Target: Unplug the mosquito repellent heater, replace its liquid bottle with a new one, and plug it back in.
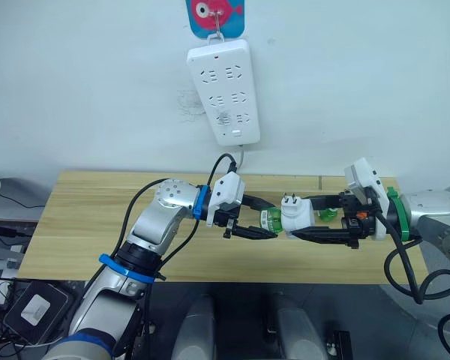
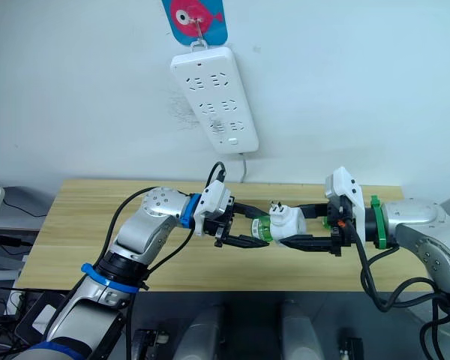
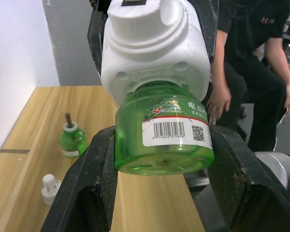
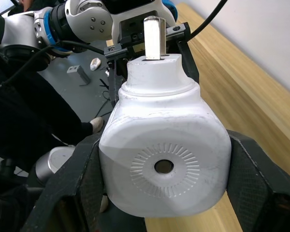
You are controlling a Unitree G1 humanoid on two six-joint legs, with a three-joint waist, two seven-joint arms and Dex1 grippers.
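Left hand (image 1: 256, 218) grasping green bottle (image 3: 164, 140), right hand (image 1: 306, 221) clamping heater (image 4: 164, 159), above table (image 1: 82, 225).

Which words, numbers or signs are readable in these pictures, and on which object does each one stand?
"电" begins the white print on the green bottle's label; the rest is too blurred.
Barcode and QR code on the same label: digits too small.
Mosquito repellent heater: no text.
Power strip: none legible.

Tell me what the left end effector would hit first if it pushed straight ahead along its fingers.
Probably the right end effector: it faces the left end effector, gripping the small white rounded plastic heater screwed onto the green liquid bottle.
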